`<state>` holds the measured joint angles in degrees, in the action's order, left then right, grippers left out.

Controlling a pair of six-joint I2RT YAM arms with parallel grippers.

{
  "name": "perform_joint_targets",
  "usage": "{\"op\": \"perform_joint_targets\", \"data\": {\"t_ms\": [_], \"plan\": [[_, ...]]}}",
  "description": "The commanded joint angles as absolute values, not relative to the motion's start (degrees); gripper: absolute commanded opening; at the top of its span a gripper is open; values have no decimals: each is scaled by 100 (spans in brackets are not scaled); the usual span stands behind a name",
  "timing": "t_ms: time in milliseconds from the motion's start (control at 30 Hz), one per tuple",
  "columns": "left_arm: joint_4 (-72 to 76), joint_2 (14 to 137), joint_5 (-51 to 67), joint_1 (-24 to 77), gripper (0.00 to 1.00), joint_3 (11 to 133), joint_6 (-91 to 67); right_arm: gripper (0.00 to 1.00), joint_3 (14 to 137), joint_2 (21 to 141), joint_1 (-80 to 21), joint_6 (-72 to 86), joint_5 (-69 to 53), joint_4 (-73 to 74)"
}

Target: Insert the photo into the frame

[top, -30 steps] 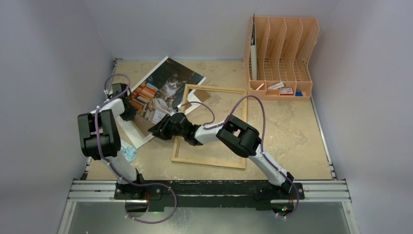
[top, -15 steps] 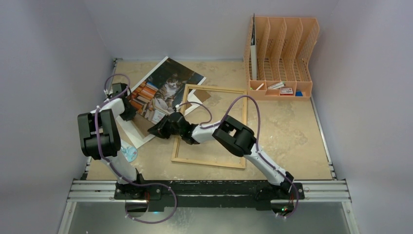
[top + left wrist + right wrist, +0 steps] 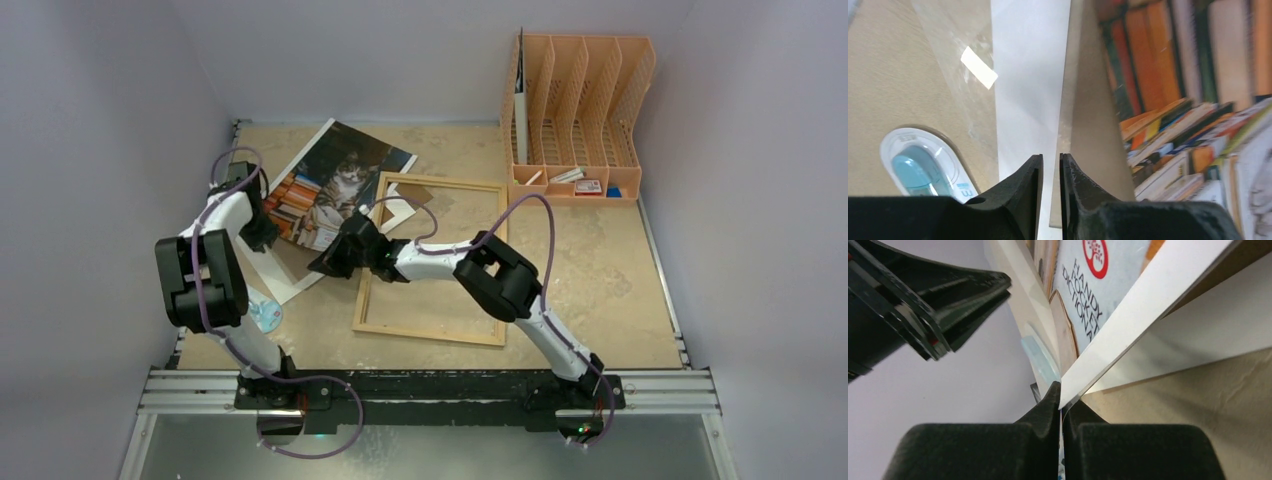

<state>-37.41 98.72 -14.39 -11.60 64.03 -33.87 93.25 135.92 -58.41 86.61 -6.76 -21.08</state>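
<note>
Between the tips of your right gripper (image 3: 1061,395) the white border of the photo (image 3: 1083,300) is pinched, with the pads closed on it and no gap showing. The print rises away from those fingertips at a tilt, and a book cover in the picture is legible just beyond them. At your left gripper (image 3: 1051,162) the fingers (image 3: 1030,185) stand only narrowly apart. The edge of a brown board (image 3: 1088,125) runs down into that slit, but you cannot tell from these views whether it is nipped. Left of those fingers lie a white sheet (image 3: 1028,75) and a round blue-and-white item (image 3: 923,165). To their right is the photo's row of books. From above, the photo (image 3: 340,180) spans the space between both grippers, outside the frame (image 3: 430,333) and just beside its far left corner. The frame lies flat on the table (image 3: 600,270), and your right arm crosses its left rail. Farthest off, an orange file organiser (image 3: 580,100) stands at the far right.
</note>
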Motion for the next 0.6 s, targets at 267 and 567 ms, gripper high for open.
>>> {"op": "perform_joint_targets", "data": {"t_ms": [267, 567], "plan": [[-3768, 9219, -1232, -1154, 38, 7281, -3016, 0, 9938, 12526, -5599, 7199, -610, 213], [-3506, 9797, -237, -1152, 50, 7392, -2814, 0, 9564, 11885, -5475, 6321, -943, 392]]}}
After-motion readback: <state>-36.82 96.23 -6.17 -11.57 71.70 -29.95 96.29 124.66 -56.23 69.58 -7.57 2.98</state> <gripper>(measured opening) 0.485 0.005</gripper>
